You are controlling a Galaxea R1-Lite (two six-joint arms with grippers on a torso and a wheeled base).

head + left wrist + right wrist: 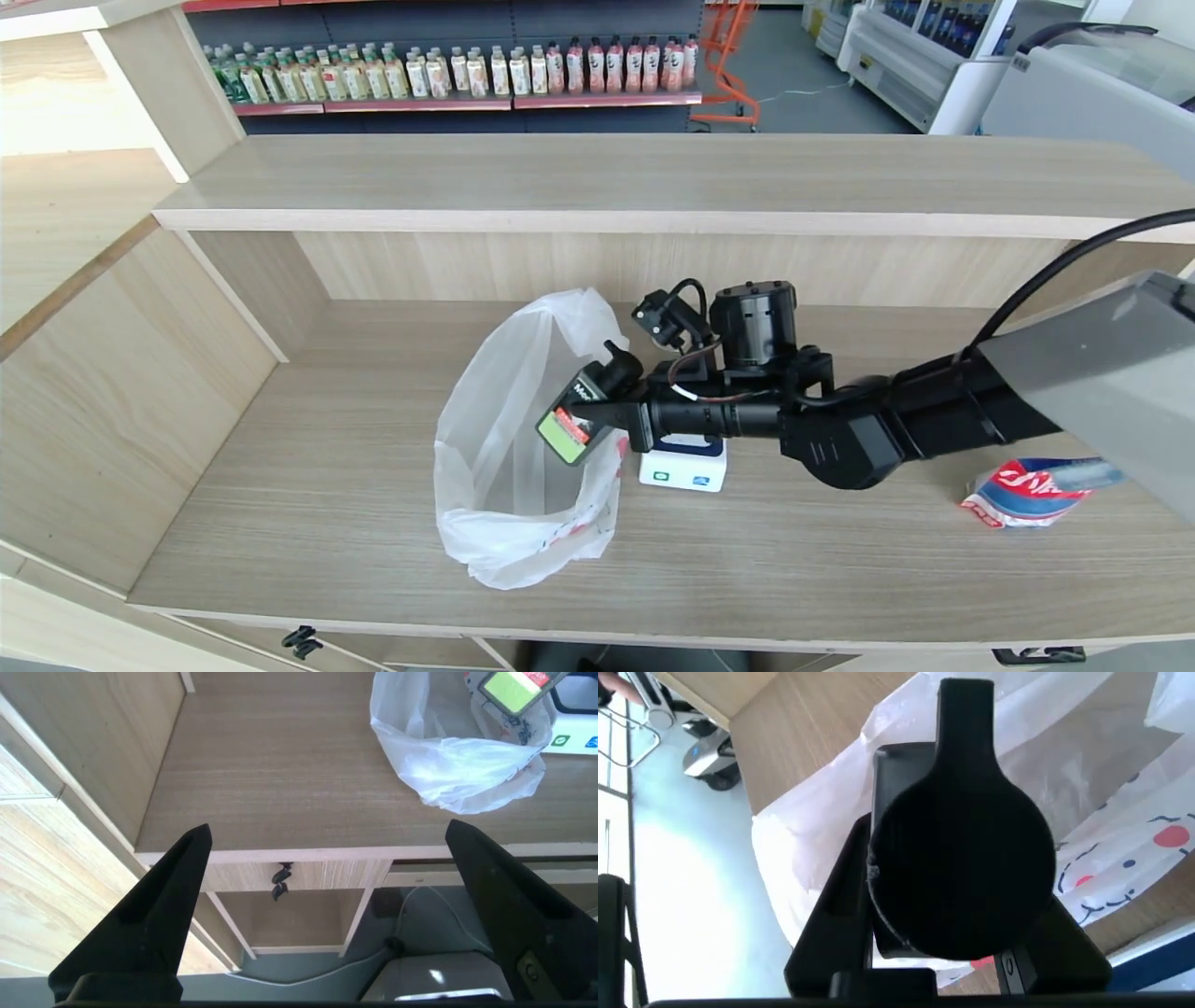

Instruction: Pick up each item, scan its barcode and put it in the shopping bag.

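Currently a green-labelled pack [567,434] is held clamped in the right gripper [586,411], just over the mouth of the shopping bag [495,504]. It is best lowered past the thin rim before being let go, so the plastic is not dragged shut.

wooden counter [308,504], centre | rows of bottles [448,73] on store shelf, 11 o'clock | orange rack [733,56], 1 o'clock | white freezers [934,65], 2 o'clock | black drawer handle [301,640], 7 o'clock
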